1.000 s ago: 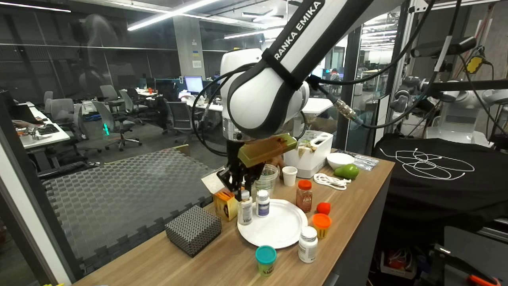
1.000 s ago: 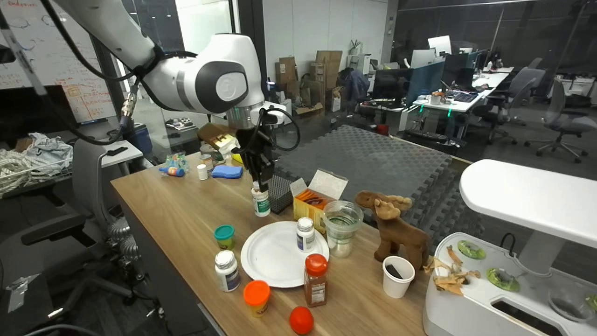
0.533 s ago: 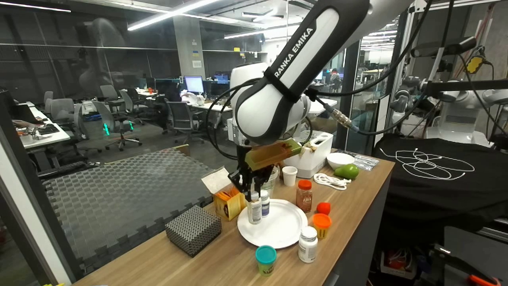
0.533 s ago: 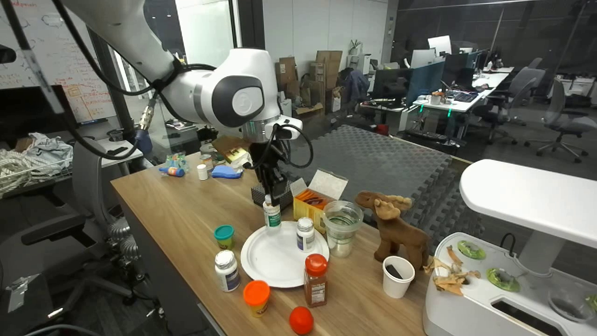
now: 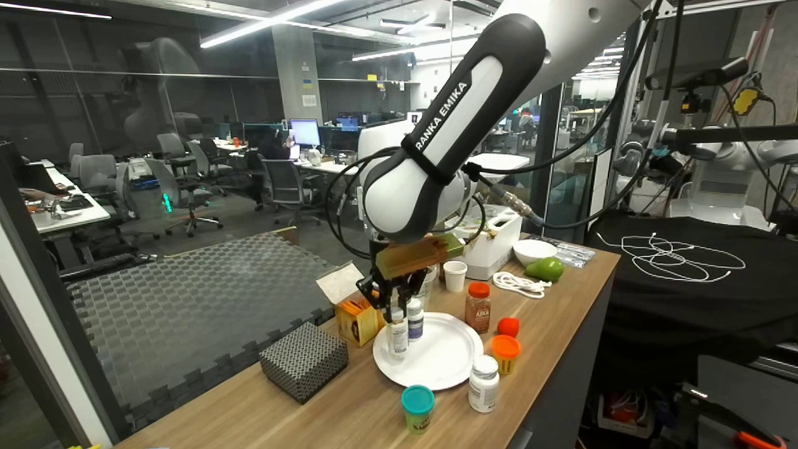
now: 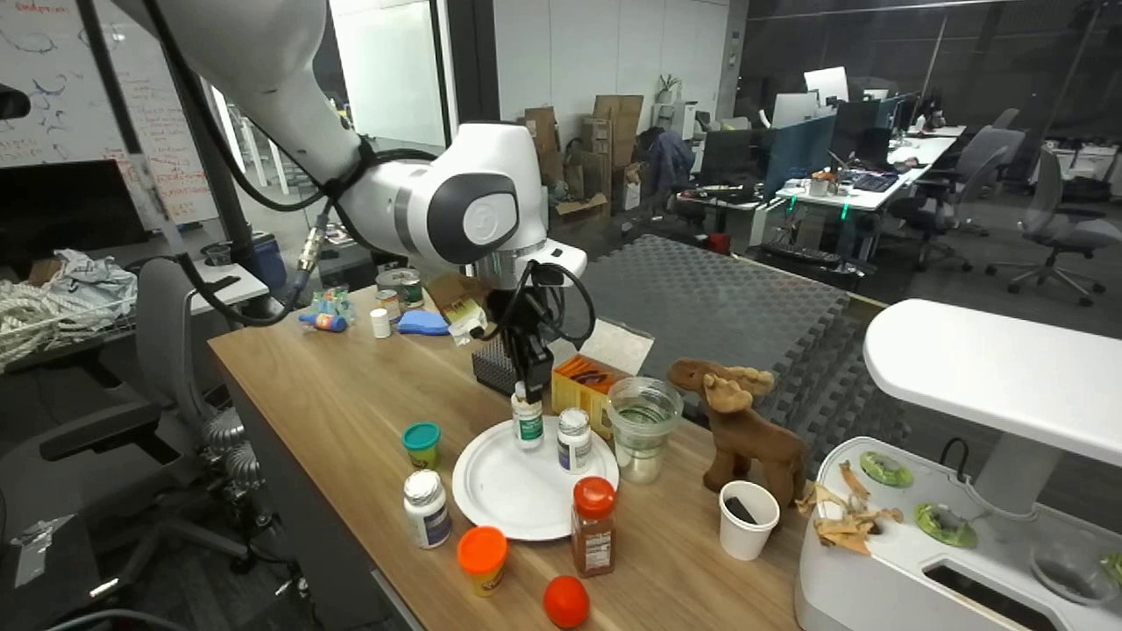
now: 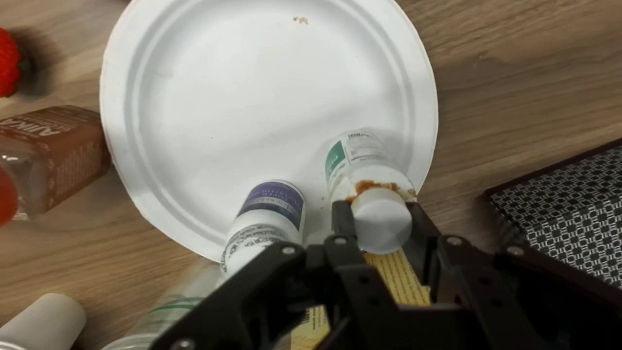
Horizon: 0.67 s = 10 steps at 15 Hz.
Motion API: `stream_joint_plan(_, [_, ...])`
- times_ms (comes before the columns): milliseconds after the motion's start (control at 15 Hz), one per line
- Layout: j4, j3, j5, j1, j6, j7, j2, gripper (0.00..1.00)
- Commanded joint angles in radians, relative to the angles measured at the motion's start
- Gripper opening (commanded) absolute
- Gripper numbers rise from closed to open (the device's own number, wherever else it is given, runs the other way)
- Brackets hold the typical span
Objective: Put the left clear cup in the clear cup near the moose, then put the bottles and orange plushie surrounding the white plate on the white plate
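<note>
Fingers [image 7: 344, 219], part-closed, gripped green-labelled bottle [image 7: 357, 158] within edge of white plate [image 7: 233, 87]. Plate-loading seemed underway; next called for seating, release.

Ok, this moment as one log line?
pincer: gripping green-labelled bottle; position: over white plate, contact unclear; second white bottle: upright on plate; teal-lidded tub: off plate

The plate [image 7: 272, 97] is white; the moose [image 6: 756, 443] brown; the spice bottle [image 6: 593, 536] red-capped; the box [image 7: 568, 211] patterned black and white.
</note>
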Motion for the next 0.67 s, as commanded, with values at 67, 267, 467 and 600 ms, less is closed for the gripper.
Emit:
stream_joint_plan(67, [0.075, -0.040, 0.004, 0.023, -0.015, 0.060, 0.049, 0.23])
stream_joint_plan(267, [0.096, -0.047, 0.009, 0.021, -0.018, 0.073, 0.066, 0.23])
stream_joint_plan(467, [0.106, -0.041, 0.015, 0.015, -0.026, 0.063, 0.078, 0.56])
stream_joint_plan(600, [0.100, -0.032, 0.021, 0.009, -0.025, 0.049, 0.071, 0.69])
